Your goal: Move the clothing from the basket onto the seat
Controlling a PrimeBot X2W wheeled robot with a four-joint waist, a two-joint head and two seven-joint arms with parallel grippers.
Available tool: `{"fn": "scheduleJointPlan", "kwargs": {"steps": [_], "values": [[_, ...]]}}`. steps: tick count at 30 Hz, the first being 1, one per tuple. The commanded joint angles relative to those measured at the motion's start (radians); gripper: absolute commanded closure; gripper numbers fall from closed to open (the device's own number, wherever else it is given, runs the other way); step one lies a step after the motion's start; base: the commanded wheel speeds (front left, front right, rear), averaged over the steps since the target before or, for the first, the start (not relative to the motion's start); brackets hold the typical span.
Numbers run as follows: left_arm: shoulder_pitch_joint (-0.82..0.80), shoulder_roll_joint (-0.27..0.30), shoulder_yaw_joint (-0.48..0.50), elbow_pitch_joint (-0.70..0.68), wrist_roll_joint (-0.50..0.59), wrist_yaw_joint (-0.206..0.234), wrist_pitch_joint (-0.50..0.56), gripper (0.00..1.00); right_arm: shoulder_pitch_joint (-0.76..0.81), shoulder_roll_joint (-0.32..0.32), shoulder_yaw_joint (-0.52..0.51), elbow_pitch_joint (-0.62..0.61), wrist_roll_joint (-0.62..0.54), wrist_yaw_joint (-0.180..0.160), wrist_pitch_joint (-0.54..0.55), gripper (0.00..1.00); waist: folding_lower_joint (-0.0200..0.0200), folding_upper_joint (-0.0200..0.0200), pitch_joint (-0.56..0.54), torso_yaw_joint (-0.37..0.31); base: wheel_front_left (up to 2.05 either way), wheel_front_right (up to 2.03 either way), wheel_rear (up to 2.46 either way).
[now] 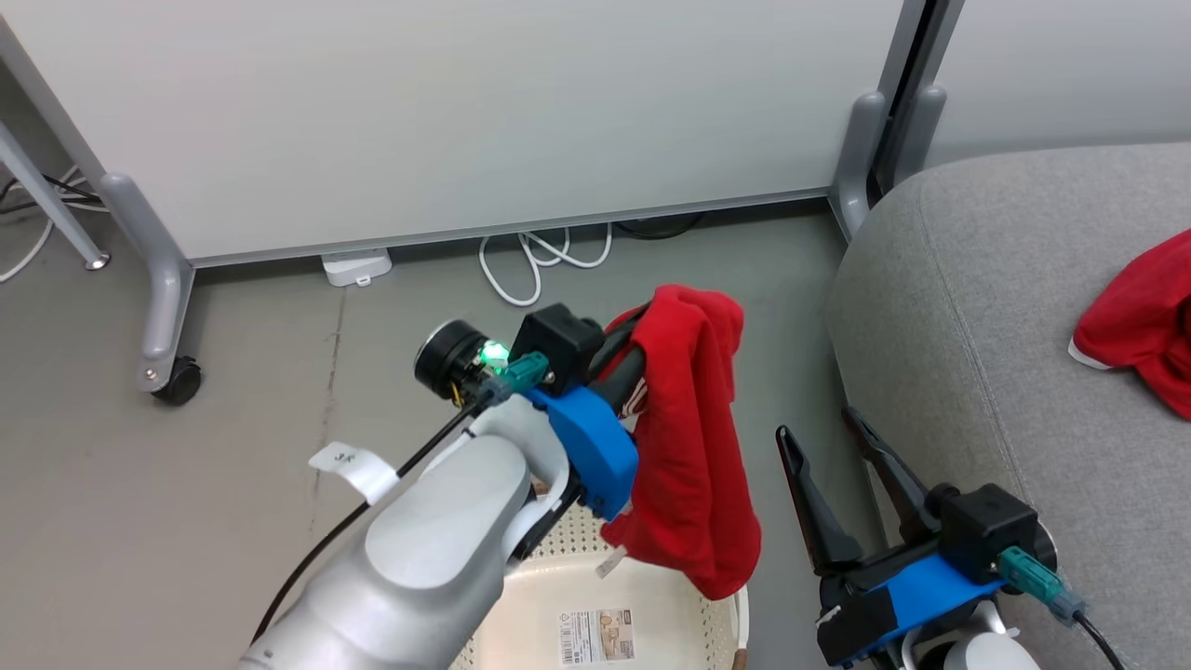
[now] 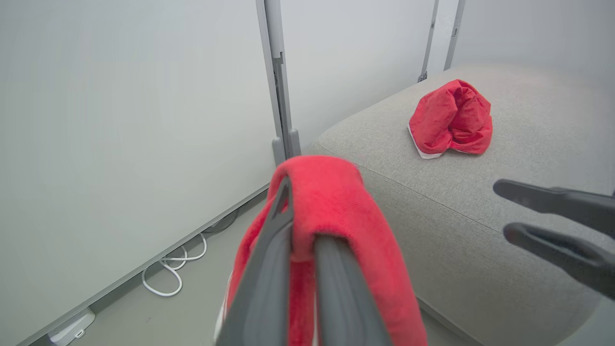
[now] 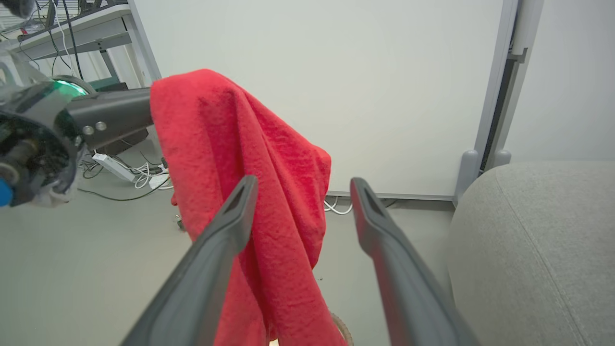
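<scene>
Head cam looked down over left pincer (image 1: 627, 357) and right pincer (image 1: 817, 424); wrist cams sat close behind theirs, both caught seat (image 2: 456, 202) right of pincer.

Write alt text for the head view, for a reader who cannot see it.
The left gripper holds a red garment above the basket; the open right gripper hovers beside the grey seat, where a second red garment lies.
</scene>
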Motion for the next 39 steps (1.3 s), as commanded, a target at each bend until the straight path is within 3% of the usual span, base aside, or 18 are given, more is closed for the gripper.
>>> {"fn": "scheduleJointPlan", "kwargs": {"steps": [1, 9, 27, 39], "values": [[-0.026, -0.001, -0.004, -0.003, -0.014, -0.001, 0.010, 1.00, 0.011, 0.000, 0.003, 0.004, 0.011, 0.000, 0.006, 0.00, 0.0001, -0.0001, -0.006, 0.004, 0.00, 0.00, 0.00], [-0.084, -0.028, -0.020, -0.004, -0.082, 0.000, 0.054, 1.00, 0.025, 0.000, 0.002, 0.004, 0.005, 0.001, 0.017, 0.00, 0.0001, -0.0001, -0.027, 0.022, 0.00, 0.00, 0.00], [-0.124, -0.037, -0.091, -0.042, -0.176, 0.074, 0.065, 1.00, 0.016, 0.000, 0.042, 0.010, -0.005, 0.001, 0.059, 0.00, 0.0001, -0.0001, -0.040, 0.017, 0.00, 0.00, 0.00], [-0.138, -0.036, -0.142, -0.046, -0.220, 0.086, 0.049, 1.00, -0.115, -0.001, 0.135, 0.124, 0.008, 0.001, 0.132, 0.00, 0.0001, -0.0001, -0.035, 0.024, 0.00, 0.00, 0.00]]}}
